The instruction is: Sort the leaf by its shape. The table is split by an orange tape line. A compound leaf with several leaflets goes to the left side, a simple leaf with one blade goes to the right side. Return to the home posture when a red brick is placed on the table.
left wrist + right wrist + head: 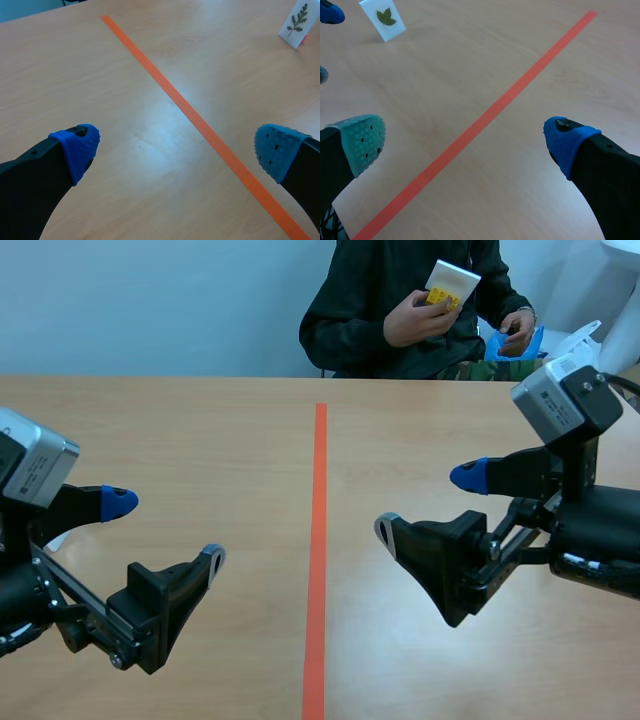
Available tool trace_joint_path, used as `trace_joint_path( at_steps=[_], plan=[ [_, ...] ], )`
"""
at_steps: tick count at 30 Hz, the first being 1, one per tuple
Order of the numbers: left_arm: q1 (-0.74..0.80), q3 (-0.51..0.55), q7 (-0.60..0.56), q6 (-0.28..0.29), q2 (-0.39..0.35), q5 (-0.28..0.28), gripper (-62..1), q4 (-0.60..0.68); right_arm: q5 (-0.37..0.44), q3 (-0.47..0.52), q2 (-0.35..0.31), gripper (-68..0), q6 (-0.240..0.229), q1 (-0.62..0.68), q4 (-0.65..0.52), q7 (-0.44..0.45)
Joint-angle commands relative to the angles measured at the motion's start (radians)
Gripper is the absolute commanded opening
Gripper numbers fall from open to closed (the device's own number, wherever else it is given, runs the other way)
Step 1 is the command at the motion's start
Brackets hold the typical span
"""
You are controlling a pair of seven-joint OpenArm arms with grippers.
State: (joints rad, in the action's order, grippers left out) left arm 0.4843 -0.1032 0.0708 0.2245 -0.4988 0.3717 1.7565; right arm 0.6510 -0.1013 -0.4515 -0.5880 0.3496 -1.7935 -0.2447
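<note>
Standing across the tape line (200, 125), the compound-leaf card (298, 22) is seen at about one o'clock from the spread left hand (177, 150), the simple-leaf card (385, 19) at eleven o'clock from the spread right hand (465, 142).

**Seated figure across a wooden table**

A person (372, 310) in a dark top sits at the far edge of the light wooden table (200, 440). They hold a white card (456, 280) with a small yellow piece (441, 299) against it. Something blue (497, 344) sits lower beside them. A pale blue wall (150, 300) stands behind.
</note>
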Motion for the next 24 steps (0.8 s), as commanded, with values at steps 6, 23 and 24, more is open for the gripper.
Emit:
trace_joint_path(
  at_steps=[6, 23, 24],
  plan=[
    [-0.005, 0.003, -0.022, 0.002, 0.003, 0.010, 1.4, 0.003, -0.067, -0.021, 0.026, 0.4, 0.023, 0.012, -0.061, 0.002],
    [-0.005, 0.003, -0.021, 0.002, 0.003, 0.010, 1.4, 0.003, -0.248, -0.116, 0.026, 0.4, 0.212, 0.105, -0.164, 0.035],
    [-0.005, 0.003, -0.021, 0.002, 0.003, 0.010, 1.4, 0.003, -0.253, -0.116, 0.026, 0.4, 0.215, 0.105, -0.164, 0.034]
  ],
)
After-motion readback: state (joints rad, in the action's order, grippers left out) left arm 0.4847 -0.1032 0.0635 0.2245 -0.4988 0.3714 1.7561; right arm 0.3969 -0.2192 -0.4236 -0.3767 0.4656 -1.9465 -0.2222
